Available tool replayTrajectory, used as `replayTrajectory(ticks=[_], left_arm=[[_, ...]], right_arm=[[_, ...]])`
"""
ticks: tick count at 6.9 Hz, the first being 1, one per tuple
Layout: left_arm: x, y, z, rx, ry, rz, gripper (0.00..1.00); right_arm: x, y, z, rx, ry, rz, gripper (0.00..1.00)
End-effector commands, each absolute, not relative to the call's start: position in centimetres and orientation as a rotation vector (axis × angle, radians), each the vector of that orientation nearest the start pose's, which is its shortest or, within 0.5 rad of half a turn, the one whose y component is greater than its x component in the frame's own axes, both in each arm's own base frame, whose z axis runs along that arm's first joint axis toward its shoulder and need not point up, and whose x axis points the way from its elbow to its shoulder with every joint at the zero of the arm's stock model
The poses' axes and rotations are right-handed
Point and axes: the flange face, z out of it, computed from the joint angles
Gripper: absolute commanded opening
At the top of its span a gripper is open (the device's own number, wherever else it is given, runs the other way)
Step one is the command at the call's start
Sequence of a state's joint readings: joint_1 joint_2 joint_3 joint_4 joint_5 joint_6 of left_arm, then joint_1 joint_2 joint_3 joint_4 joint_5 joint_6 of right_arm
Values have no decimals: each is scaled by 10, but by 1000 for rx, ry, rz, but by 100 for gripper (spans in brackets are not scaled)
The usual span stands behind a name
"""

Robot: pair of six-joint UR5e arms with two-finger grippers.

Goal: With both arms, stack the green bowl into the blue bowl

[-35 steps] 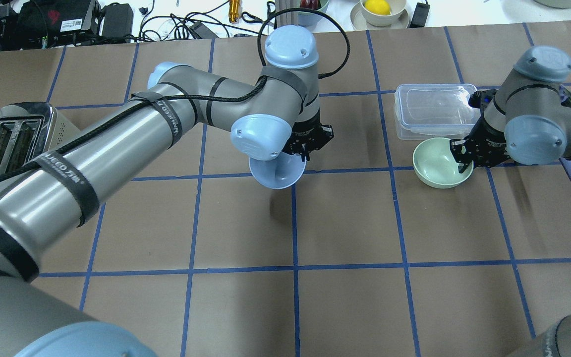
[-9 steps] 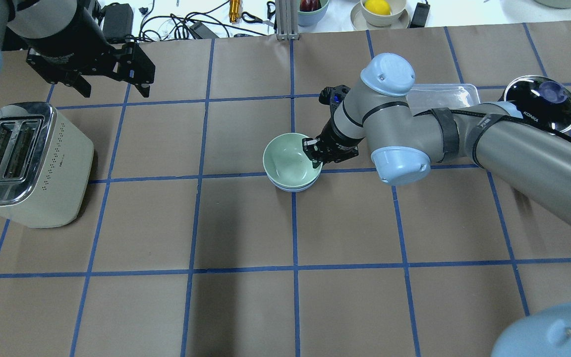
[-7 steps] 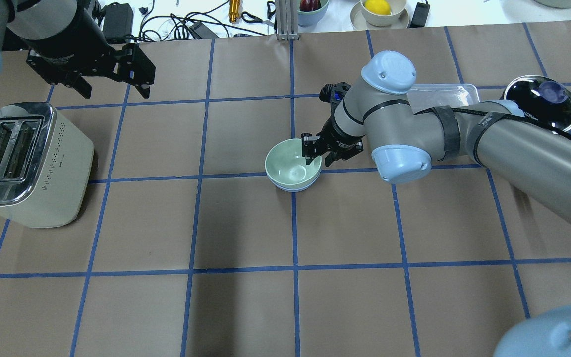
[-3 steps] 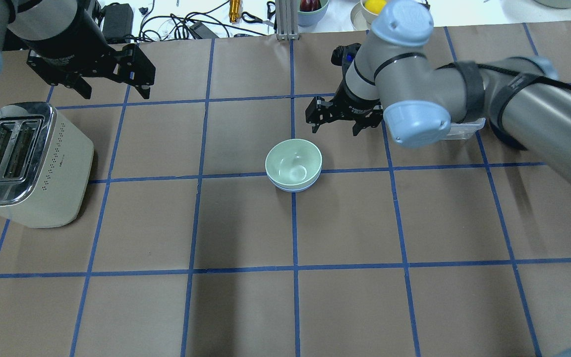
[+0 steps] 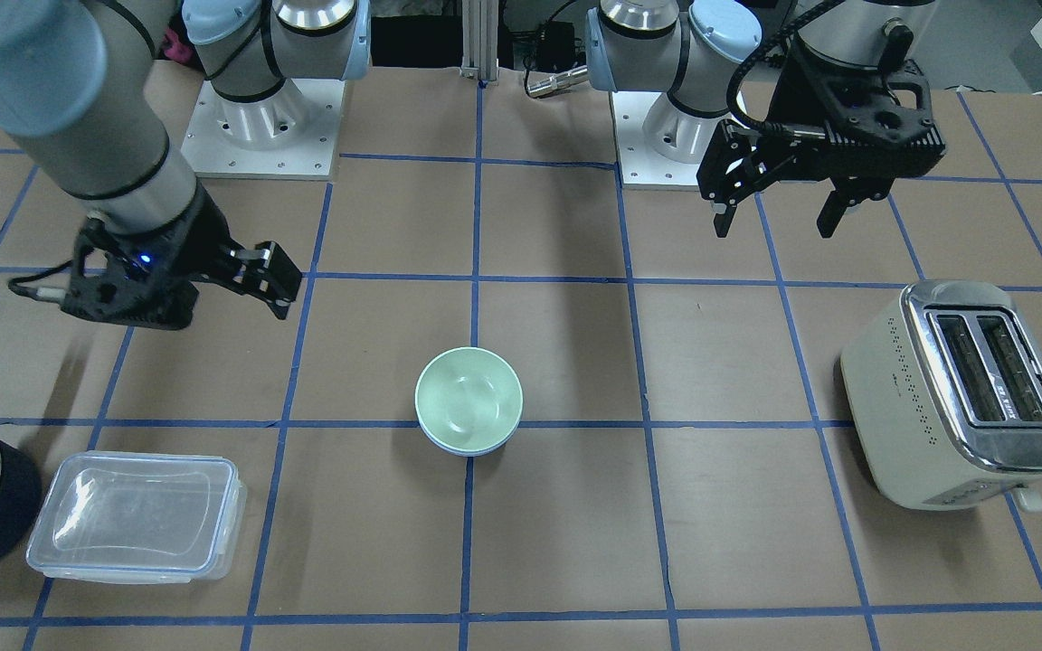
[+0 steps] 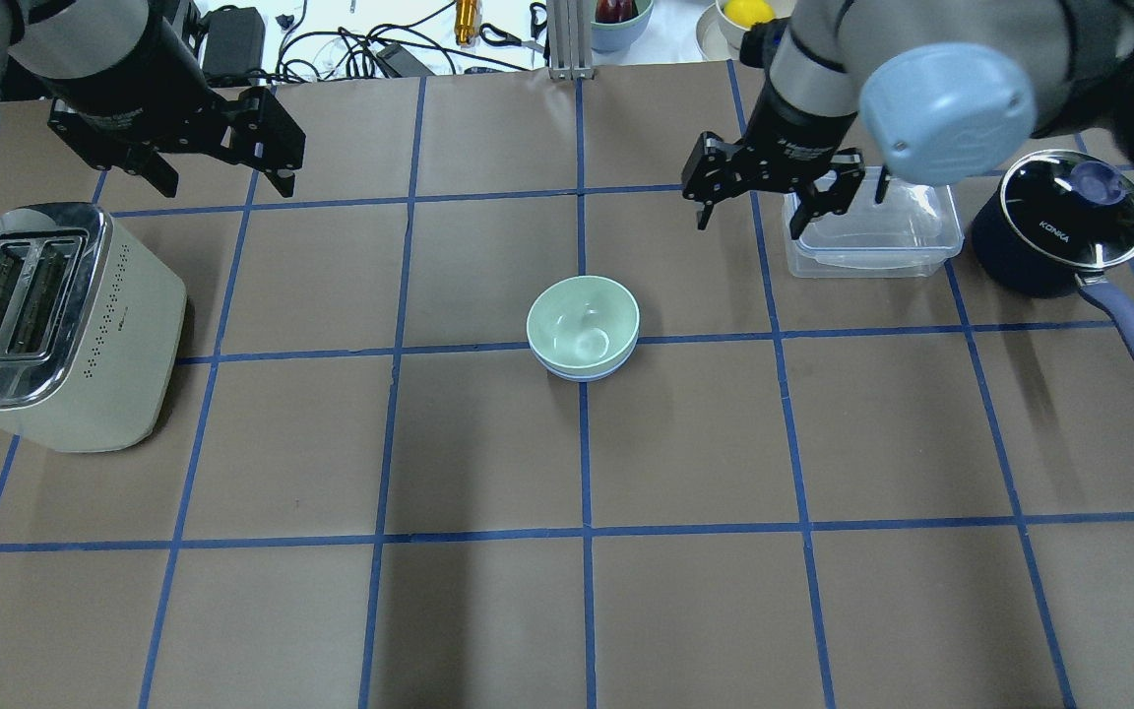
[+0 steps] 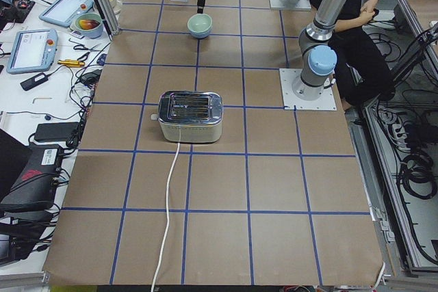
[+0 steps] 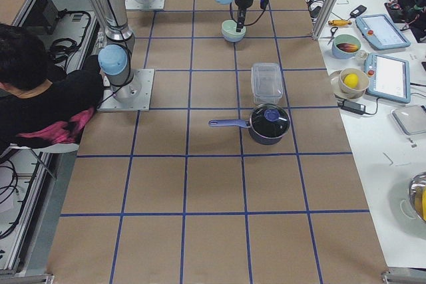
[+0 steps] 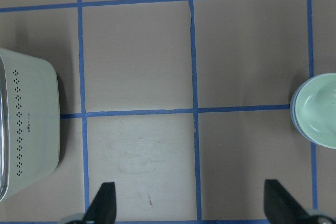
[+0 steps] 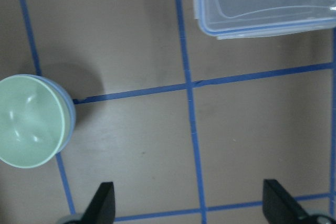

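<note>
The green bowl (image 6: 582, 317) sits nested upright inside the blue bowl (image 6: 582, 374) at the table's middle; only the blue rim shows below it. The stack also shows in the front-facing view (image 5: 468, 398) and at the edge of both wrist views (image 9: 321, 109) (image 10: 29, 121). My right gripper (image 6: 752, 222) is open and empty, raised to the back right of the stack, by the clear container. My left gripper (image 6: 224, 182) is open and empty, high at the back left above the toaster's far side.
A cream toaster (image 6: 55, 325) stands at the left. A clear lidded container (image 6: 872, 236) and a dark saucepan (image 6: 1059, 231) with a purple handle stand at the back right. Cables and fruit bowls lie beyond the table's far edge.
My right gripper has let go of the green bowl, opened, and moved up and away to the back right. The green bowl stays in the blue bowl. The left arm has moved up and away to the back left, its gripper now open.
</note>
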State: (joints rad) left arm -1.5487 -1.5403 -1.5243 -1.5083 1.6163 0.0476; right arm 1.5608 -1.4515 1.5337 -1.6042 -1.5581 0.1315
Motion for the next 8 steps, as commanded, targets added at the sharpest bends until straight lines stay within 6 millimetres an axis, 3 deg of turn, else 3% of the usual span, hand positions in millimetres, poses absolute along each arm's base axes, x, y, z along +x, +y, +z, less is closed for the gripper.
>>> replayTrajectory(ticks=[1, 3, 8], left_arm=[[-117, -495, 537, 29, 3093, -226, 100], [-116, -502, 540, 27, 3093, -236, 100], [-121, -503, 536, 30, 3096, -220, 100]], right_arm=[[115, -508, 485, 254, 3196, 41, 100], [125, -498, 493, 226, 3128, 104, 100], [123, -494, 498, 157, 3140, 89, 100]])
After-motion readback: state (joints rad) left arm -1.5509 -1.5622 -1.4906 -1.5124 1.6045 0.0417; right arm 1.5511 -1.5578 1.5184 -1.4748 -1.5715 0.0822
